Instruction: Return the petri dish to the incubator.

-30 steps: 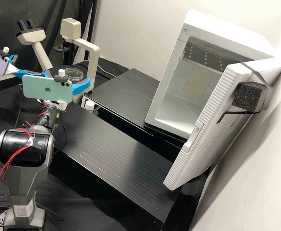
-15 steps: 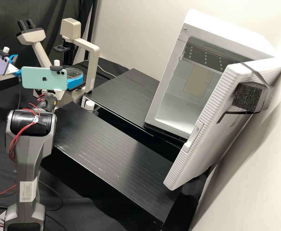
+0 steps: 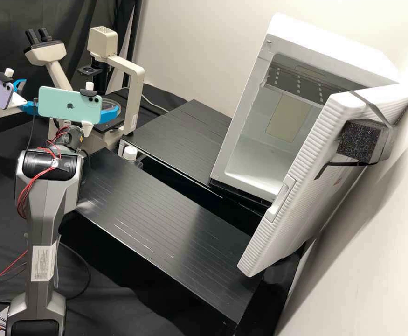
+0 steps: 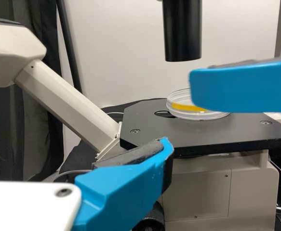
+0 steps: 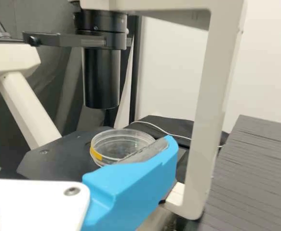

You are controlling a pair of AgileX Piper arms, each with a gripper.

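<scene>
In the high view the left gripper (image 3: 28,108) is at the far left with its fingers apart; in the left wrist view one finger of the left gripper (image 4: 123,187) stands in front of the microscope stage. Partly behind the green phone, the right gripper (image 3: 110,114) has one blue finger across the near side of the petri dish (image 3: 109,102). The clear dish (image 5: 122,138) lies on the black stage, behind a finger of the right gripper (image 5: 130,180), not visibly gripped. A yellow strip marks the dish (image 4: 179,108). The incubator (image 3: 271,158) stands with its door open.
The microscope's pale arm (image 3: 135,95) rises right of the dish, with the black condenser (image 5: 100,77) overhead. A white-capped bottle (image 3: 130,153) stands between black platforms (image 3: 166,224). The incubator door (image 3: 301,177) juts toward the front right.
The right arm has moved farther toward the microscope, its visible finger shifting back and left to overlap the dish's near side. The left arm and dish have kept still.
</scene>
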